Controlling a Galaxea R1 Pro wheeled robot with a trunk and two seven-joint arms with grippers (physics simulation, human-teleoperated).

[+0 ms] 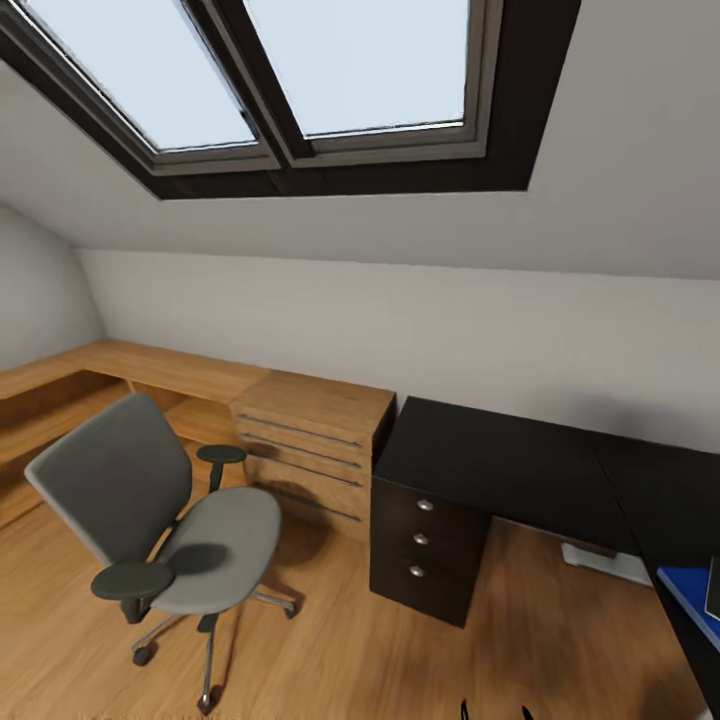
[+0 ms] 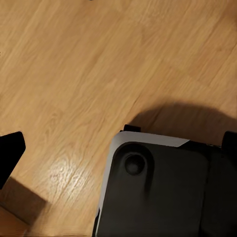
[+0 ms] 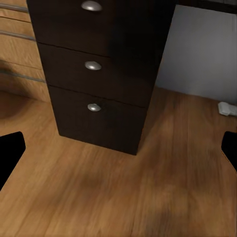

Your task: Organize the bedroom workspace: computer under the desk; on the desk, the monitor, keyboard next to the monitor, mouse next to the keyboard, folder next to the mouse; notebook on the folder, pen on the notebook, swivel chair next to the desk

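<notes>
The grey swivel chair (image 1: 150, 520) stands on the wood floor at the left, its seat bare, well apart from the black desk (image 1: 500, 455). The blue folder (image 1: 688, 600) lies on the desk at the far right edge, with a dark thing (image 1: 714, 590) on it, cut off by the frame. Under the desk lies a pale grey object (image 1: 605, 562) (image 3: 227, 107); I cannot tell if it is the computer. Monitor, keyboard, mouse and pen are out of view. My right gripper (image 3: 120, 150) (image 1: 496, 712) is open and empty, facing the desk's drawer unit (image 3: 98, 74). My left gripper (image 2: 120, 148) is open over the floor.
A light-wood drawer chest (image 1: 315, 440) stands against the desk's left end, with light-wood shelves (image 1: 90, 375) running on to the left wall. The sloped ceiling has a dark-framed skylight (image 1: 300, 90). My own dark base (image 2: 158, 192) sits under the left gripper. Open floor (image 1: 330, 650) lies between chair and desk.
</notes>
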